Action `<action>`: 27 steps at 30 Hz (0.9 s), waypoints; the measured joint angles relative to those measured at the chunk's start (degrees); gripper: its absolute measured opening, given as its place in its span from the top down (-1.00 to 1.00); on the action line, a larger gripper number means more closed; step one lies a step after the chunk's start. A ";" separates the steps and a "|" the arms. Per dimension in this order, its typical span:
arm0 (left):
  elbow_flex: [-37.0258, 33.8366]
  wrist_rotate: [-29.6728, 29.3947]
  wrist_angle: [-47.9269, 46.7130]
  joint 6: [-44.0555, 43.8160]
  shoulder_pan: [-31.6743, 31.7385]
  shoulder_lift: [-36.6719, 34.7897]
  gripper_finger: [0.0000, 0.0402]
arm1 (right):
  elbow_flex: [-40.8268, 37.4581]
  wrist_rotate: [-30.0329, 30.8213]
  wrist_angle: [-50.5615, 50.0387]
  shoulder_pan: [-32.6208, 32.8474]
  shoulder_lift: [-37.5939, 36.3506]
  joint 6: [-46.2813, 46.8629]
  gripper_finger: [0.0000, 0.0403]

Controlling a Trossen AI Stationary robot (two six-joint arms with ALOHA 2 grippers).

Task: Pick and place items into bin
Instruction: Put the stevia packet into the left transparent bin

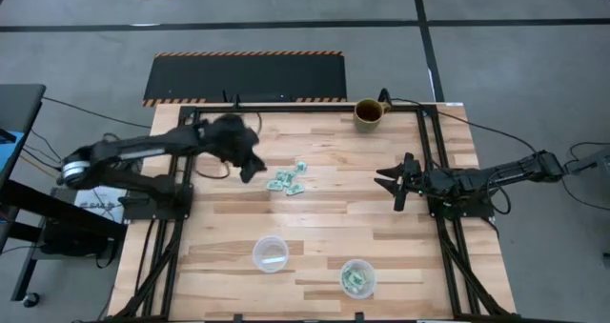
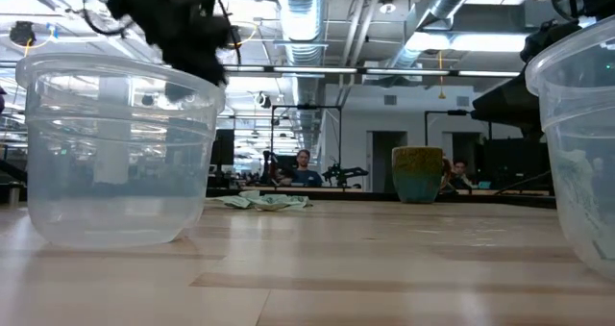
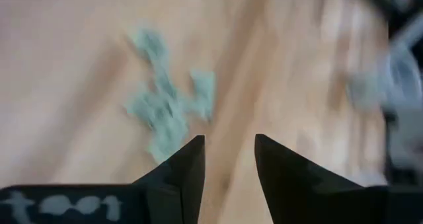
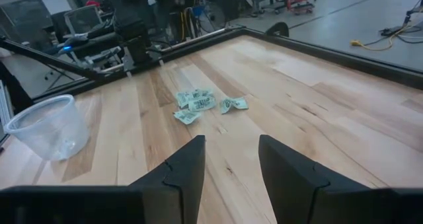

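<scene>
The pale wooden plank worktop (image 1: 315,218) is framed by dark metal rails on its side and far edges, and most of its surface is bare. An olive and teal glazed mug (image 1: 368,112) stands at the far edge near the right corner. Two clear round plastic cups sit near the front edge: the left cup (image 1: 270,254), which looks empty, and the right cup (image 1: 357,277), which holds some greenish pieces. Open wood lies between the cups and the middle.

The items (image 1: 288,179), a small loose cluster of tiny pale mint-green and whitish crumpled pieces, lie flat on the wood a little left of centre, toward the far half.

The left gripper (image 1: 250,166) hangs just left of the cluster, above the wood, its two dark fingers narrowly parted with nothing between them. The right gripper (image 1: 393,182) waits at the right side, well apart from the pieces, fingers parted and empty.
</scene>
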 joint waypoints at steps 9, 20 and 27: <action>1.35 15.72 -4.08 11.31 0.64 11.20 0.40 | 0.00 0.00 0.00 0.00 0.01 0.00 0.31; 1.37 0.89 -4.29 27.31 -3.11 12.35 0.40 | 0.00 0.00 0.00 0.00 0.02 0.00 0.31; 1.37 -8.28 -4.30 26.89 -3.87 12.35 0.40 | 0.00 0.00 0.00 0.00 0.01 0.00 0.33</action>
